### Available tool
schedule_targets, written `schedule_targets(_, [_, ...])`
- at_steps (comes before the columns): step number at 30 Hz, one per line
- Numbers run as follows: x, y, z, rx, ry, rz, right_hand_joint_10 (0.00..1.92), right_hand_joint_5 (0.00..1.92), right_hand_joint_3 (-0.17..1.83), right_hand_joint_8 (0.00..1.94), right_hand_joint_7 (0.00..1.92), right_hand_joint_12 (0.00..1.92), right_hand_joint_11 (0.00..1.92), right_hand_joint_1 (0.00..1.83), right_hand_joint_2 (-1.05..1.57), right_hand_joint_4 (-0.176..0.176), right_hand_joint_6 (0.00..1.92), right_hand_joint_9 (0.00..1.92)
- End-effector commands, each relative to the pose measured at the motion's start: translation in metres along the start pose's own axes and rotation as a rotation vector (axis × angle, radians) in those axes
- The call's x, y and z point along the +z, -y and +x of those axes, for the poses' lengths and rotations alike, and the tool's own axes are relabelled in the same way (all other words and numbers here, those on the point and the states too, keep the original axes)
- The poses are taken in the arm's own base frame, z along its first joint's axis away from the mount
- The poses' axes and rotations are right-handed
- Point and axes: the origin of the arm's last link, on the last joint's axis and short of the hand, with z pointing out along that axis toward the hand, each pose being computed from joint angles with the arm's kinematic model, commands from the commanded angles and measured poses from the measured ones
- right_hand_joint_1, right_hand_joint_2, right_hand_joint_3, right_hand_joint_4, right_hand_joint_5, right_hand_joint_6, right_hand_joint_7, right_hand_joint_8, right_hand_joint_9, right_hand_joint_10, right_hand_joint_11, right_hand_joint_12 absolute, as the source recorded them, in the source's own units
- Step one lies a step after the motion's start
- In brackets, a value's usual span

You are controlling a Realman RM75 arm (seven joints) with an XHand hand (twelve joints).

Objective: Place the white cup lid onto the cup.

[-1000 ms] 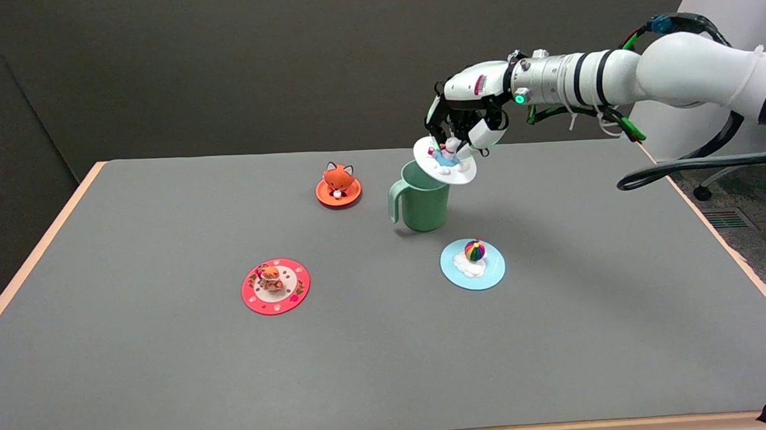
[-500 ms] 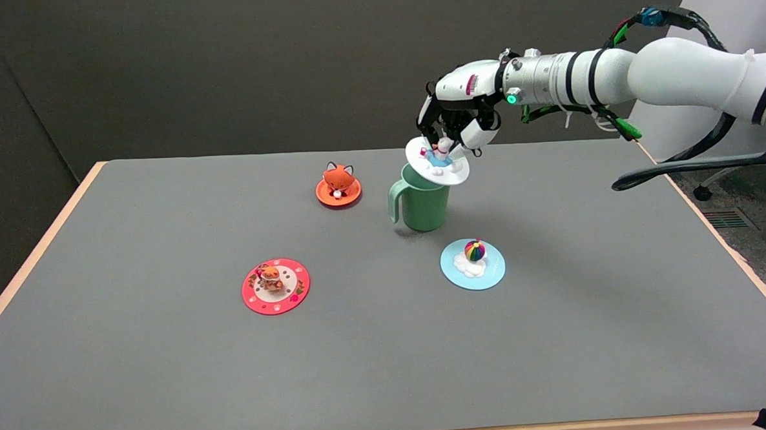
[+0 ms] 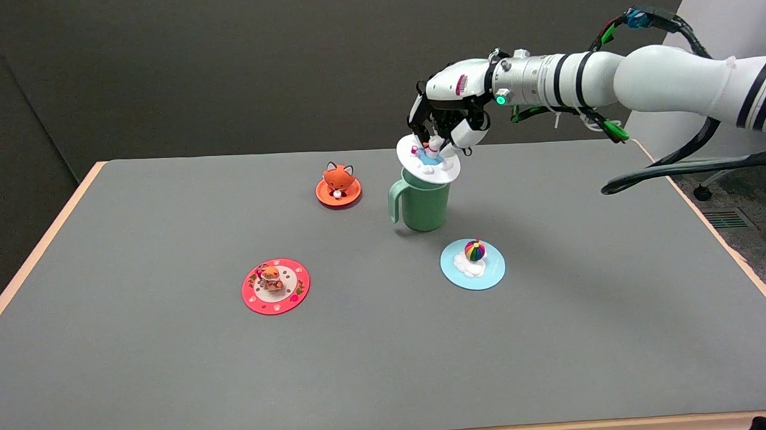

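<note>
Lid over cup.
Right hand pinches the white lid by its knob; lid sits tilted over the green cup directly beneath.

The white cup lid is a thin round disc with a small figurine on top, partly blue and white with a spot of pink. It is tilted, its far-left edge higher, and sits over the mouth of the cup, covering most of the rim; whether it touches the rim is hard to tell from this angle. The figurine is pinched from above. The cup is a pale green mug standing upright on the grey counter, its handle pointing to the picture's left.
</note>
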Motion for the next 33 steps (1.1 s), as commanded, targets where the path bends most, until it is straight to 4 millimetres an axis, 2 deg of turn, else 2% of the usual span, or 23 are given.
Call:
schedule_targets(1, [0.013, 0.002, -0.005, -0.009, -0.004, -0.012, 0.42, 0.9, 0.23, 0.35, 1.17, 1.32, 0.85, 0.99, 1.04, 0.176, 1.11, 1.16])
schedule_targets(23, [0.018, -0.002, -0.023, -0.029, 0.033, -0.031, 0.42, 0.9, 0.23, 0.35, 1.17, 1.35, 0.83, 0.99, 1.04, 0.176, 1.11, 1.15])
schedule_targets(33, [0.022, 0.001, -0.023, -0.027, 0.017, -0.03, 0.42, 0.9, 0.23, 0.35, 1.17, 1.35, 0.83, 0.99, 1.04, 0.176, 1.11, 1.15])
